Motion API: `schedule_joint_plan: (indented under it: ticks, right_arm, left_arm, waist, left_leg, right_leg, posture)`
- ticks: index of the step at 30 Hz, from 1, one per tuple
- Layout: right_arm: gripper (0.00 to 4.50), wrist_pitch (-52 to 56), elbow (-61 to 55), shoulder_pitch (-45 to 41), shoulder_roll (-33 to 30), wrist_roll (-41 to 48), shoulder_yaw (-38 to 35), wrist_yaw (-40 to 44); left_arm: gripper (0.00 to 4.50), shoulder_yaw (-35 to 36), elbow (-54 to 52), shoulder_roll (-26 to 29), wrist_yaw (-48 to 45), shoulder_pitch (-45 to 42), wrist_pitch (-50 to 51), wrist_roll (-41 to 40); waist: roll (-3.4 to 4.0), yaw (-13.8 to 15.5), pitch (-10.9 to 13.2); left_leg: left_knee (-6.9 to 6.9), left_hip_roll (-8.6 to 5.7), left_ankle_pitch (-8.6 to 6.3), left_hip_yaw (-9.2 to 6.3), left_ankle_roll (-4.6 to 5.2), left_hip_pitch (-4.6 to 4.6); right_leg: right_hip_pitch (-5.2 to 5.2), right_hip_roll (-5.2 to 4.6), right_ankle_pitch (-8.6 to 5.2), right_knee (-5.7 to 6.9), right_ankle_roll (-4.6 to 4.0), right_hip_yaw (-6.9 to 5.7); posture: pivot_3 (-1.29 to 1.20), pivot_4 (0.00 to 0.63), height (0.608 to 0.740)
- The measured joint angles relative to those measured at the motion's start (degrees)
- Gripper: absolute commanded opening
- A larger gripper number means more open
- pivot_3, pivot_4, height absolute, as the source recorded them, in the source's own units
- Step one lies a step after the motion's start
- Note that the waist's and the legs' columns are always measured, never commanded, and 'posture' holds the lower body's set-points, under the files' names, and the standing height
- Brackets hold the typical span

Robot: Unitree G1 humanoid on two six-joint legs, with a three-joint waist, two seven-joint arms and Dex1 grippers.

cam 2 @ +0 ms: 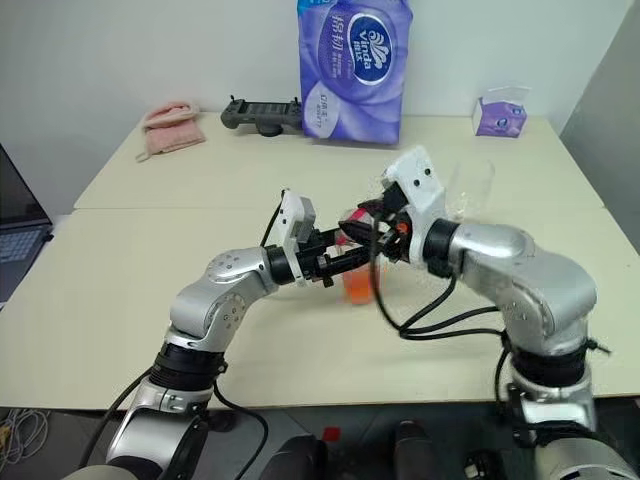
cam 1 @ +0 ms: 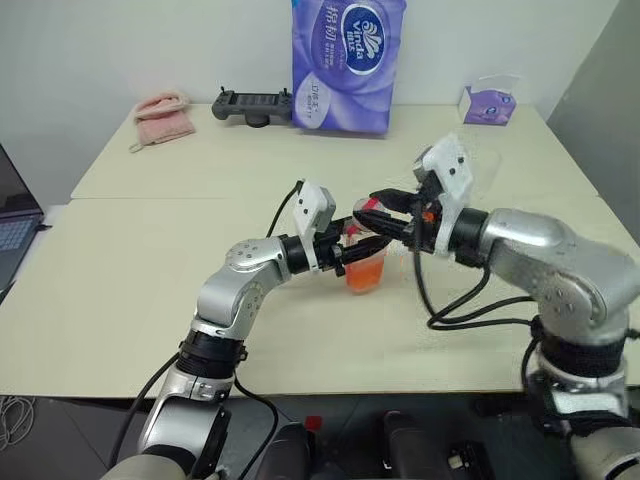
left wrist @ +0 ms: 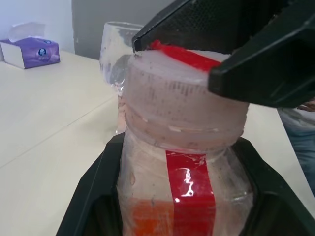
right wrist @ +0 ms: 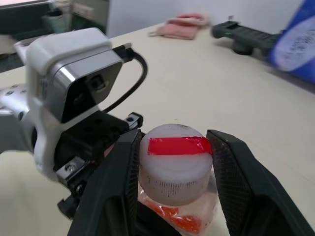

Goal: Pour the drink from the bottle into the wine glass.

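Observation:
The small clear bottle [cam 1: 365, 268] stands upright over the middle of the table, with orange-red drink [left wrist: 147, 219] in its lower part and a red label strip up its side. My left gripper [cam 1: 350, 250] reaches in level from the left and is shut on the bottle's body below the neck. From the right, my right gripper [right wrist: 174, 142] has its two black fingers [right wrist: 123, 172] pressed on either side of the pale cap [right wrist: 174, 172], which carries a red strip on top. The clear wine glass [left wrist: 115, 49] [cam 2: 478, 185] stands on the table just beyond the right wrist.
Along the far edge of the table [cam 1: 150, 300] are a purple tissue pack [cam 1: 347, 62], a small purple tissue box [cam 1: 487, 103], a black controller [cam 1: 253, 104] and a pink cloth [cam 1: 163, 115]. A laptop [cam 1: 12, 225] shows at the left border.

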Motion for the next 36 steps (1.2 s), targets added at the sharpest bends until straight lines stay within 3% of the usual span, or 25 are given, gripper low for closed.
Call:
schedule_joint_plan:
  ticks: [6, 10, 16, 20, 28, 36]
  right_arm:
    - [1.77, -16.93, 14.46, -4.36, -9.54, -0.34, 4.34, 24.8]
    - [1.77, -26.23, 27.78, -11.77, -10.04, -3.4, 8.88, 39.53]
    - [1.77, -35.32, 43.66, -20.25, -4.64, -9.37, 12.79, 49.01]
    - [1.77, -38.31, 48.14, -22.34, -3.22, -10.91, 12.82, 51.16]
    - [4.5, -39.75, 49.76, -22.64, -2.64, -13.69, 12.7, 52.0]
    - [4.5, -33.62, 41.68, -19.06, -5.28, -9.45, 7.82, 51.59]
  left_arm:
    - [2.11, -1.35, -1.82, -0.35, -1.2, -0.03, 0.0, -0.08]
    - [2.11, -1.44, -3.05, -0.37, -1.01, 0.24, -0.04, -0.06]
    - [2.11, 0.22, -3.06, -0.2, 0.74, 0.82, -0.07, 0.28]
    - [2.11, 0.56, -3.07, -0.19, 1.56, 0.95, -0.07, 0.44]
    - [2.11, 0.8, -5.04, -1.09, 1.33, 1.04, -0.46, 0.06]
    - [2.11, 0.82, -5.02, -1.06, 1.03, 0.95, -1.22, -0.11]
  waist:
    - [-0.02, 0.15, 0.01]
    - [-0.01, -0.24, 0.02]
    - [-0.01, -0.27, 0.02]
    - [-0.01, 0.16, 0.02]
    - [0.0, 0.36, 0.02]
    - [0.0, 0.37, 0.02]
  left_leg:
    - [0.01, 0.01, -0.01, 0.0, 0.01, -0.04]
    - [0.0, 0.05, -0.01, 0.06, 0.0, 0.05]
    - [0.01, 0.1, 0.0, -0.04, -0.02, 0.03]
    - [0.0, 0.07, -0.01, -0.07, -0.03, -0.07]
    - [0.01, 0.04, -0.01, -0.08, -0.06, -0.14]
    - [0.01, 0.02, -0.01, -0.08, -0.05, -0.11]
  right_leg:
    - [0.0, 0.0, 0.01, -0.04, -0.01, 0.0]
    - [-0.02, 0.02, 0.01, 0.01, -0.01, 0.05]
    - [-0.03, 0.07, 0.03, 0.05, -0.04, 0.02]
    - [-0.09, -0.2, 0.03, 0.03, -0.04, 0.0]
    - [-0.12, -0.33, 0.04, 0.01, -0.01, -0.02]
    - [-0.11, -0.29, 0.04, 0.03, -0.01, -0.03]
  posture:
    - [0.0, 0.15, 0.74]
    - [0.0, 0.15, 0.74]
    - [0.0, 0.15, 0.74]
    - [0.0, 0.15, 0.74]
    - [0.0, 0.15, 0.74]
    - [0.0, 0.15, 0.74]
